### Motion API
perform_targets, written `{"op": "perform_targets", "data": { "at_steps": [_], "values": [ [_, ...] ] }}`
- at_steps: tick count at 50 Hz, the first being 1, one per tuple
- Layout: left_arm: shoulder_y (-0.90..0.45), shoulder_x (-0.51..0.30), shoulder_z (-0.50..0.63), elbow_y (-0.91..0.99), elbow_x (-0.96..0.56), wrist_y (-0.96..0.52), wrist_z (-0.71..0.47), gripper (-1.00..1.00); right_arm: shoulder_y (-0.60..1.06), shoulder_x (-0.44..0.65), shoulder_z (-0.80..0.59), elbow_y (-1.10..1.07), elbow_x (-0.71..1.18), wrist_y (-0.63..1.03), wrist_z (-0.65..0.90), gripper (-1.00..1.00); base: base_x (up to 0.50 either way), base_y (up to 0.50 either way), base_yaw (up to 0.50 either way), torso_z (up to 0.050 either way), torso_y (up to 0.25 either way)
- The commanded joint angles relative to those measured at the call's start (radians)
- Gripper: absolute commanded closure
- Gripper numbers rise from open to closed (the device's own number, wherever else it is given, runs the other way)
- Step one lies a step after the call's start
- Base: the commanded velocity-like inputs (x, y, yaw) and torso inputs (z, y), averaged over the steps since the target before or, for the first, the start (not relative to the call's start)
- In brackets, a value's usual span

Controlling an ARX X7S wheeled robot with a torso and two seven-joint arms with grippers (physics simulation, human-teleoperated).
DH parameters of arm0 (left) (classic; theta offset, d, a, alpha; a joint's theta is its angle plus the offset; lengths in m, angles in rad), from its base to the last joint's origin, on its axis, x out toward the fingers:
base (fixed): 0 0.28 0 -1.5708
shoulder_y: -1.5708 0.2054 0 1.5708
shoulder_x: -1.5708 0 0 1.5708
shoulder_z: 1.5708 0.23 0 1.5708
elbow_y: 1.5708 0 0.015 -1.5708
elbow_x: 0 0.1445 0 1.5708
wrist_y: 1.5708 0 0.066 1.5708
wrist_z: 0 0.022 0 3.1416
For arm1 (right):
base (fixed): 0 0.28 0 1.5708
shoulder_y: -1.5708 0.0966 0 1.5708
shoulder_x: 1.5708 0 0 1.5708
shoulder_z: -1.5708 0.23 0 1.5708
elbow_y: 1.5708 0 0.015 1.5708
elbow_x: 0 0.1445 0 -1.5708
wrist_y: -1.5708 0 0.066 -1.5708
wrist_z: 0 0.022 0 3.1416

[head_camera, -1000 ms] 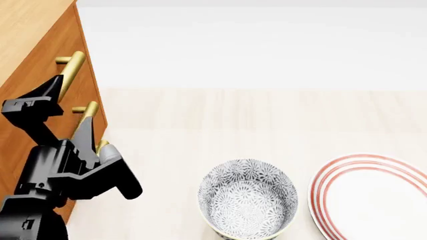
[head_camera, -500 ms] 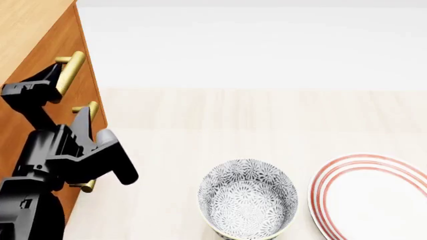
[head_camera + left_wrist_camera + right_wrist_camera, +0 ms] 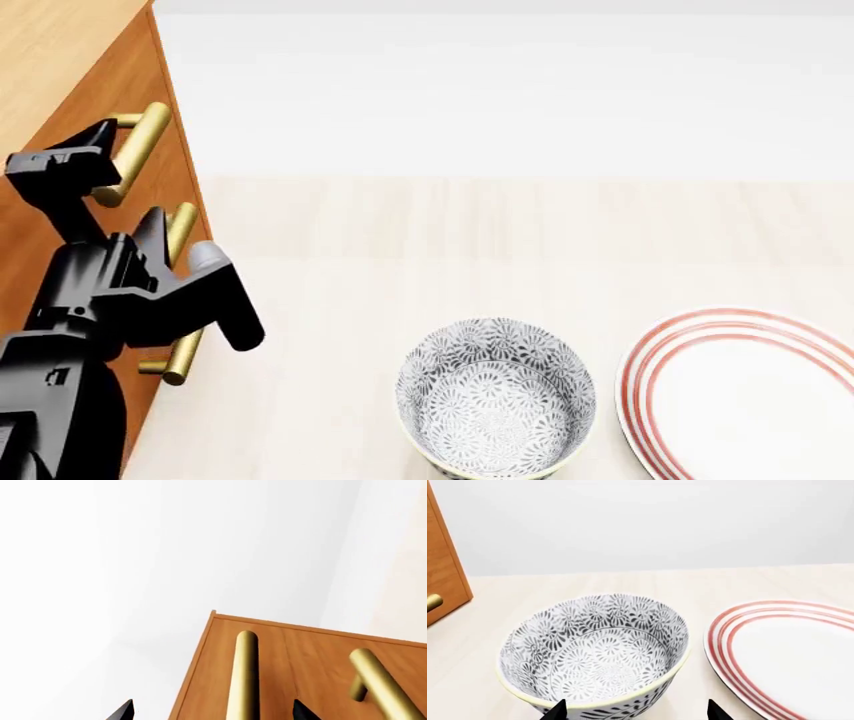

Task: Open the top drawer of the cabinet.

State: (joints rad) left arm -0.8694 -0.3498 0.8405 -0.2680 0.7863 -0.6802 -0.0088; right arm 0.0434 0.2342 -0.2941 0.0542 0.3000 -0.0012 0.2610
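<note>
My fingers (image 3: pixel 80 165) are black. The cabinet (image 3: pixel 54 60) is orange-brown with a lighter wood top and brass handles (image 3: pixel 245 675). The bowl (image 3: pixel 594 652) carries a grey-and-white floral pattern with a cream rim. The plate (image 3: pixel 787 652) is white, ringed with red stripes. The counter (image 3: pixel 534 230) is pale wood-grain.

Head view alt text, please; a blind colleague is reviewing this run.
The robot's black left gripper reaches for the brass handle of the top drawer on the orange-brown cabinet at left. At lower right on the pale table stand a grey patterned bowl and a red-ringed white plate.
</note>
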Motion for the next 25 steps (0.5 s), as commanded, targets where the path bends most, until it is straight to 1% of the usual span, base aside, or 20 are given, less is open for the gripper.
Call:
{"op": "perform_targets", "data": {
  "at_steps": [1, 8, 25],
  "values": [
    [-0.03, 0.047, -0.028, -0.067, 0.001, 0.0, 0.023, -1.0, -0.001, -0.015, 0.018, -0.003, -0.014, 0.002, -0.02, -1.0, 0.0, 0.0, 0.0, 0.0, 0.0],
    [-0.053, 0.063, -0.036, -0.112, -0.005, 0.003, 0.001, -1.0, -0.001, -0.014, 0.014, 0.0, -0.011, 0.001, -0.02, -1.0, 0.0, 0.0, 0.0, 0.0, 0.0],
    [-0.058, 0.076, -0.03, -0.191, -0.021, 0.029, -0.028, -1.0, 0.0, -0.01, 0.007, 0.002, -0.001, 0.007, -0.016, -1.0, 0.0, 0.0, 0.0, 0.0, 0.0]
  ]
}}
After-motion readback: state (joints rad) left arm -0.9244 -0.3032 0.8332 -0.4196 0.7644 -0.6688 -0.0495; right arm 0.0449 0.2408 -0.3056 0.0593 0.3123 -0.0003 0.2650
